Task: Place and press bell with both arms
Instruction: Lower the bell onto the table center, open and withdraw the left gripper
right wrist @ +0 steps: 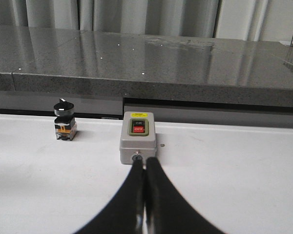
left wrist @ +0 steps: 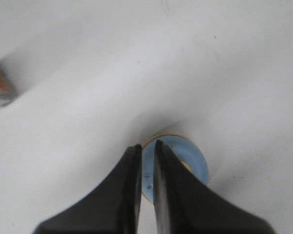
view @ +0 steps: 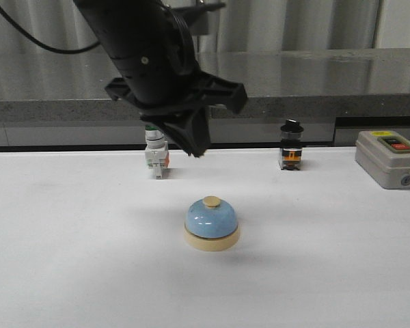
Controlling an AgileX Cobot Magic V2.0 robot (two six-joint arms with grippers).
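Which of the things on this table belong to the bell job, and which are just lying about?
Part of the job:
- blue bell, sitting on the white table
- left gripper, shut, hovering above the bell
- right gripper, shut, away from the bell

Lying about:
- green-capped pushbutton switch
- black-knobbed selector switch
- grey box with red and green buttons

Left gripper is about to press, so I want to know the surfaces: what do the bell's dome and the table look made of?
Bell: the dome looks like glossy painted metal or hard plastic, given its highlights; base and button are matte cream. Table: smooth matte white, probably laminate, showing only soft shadows.
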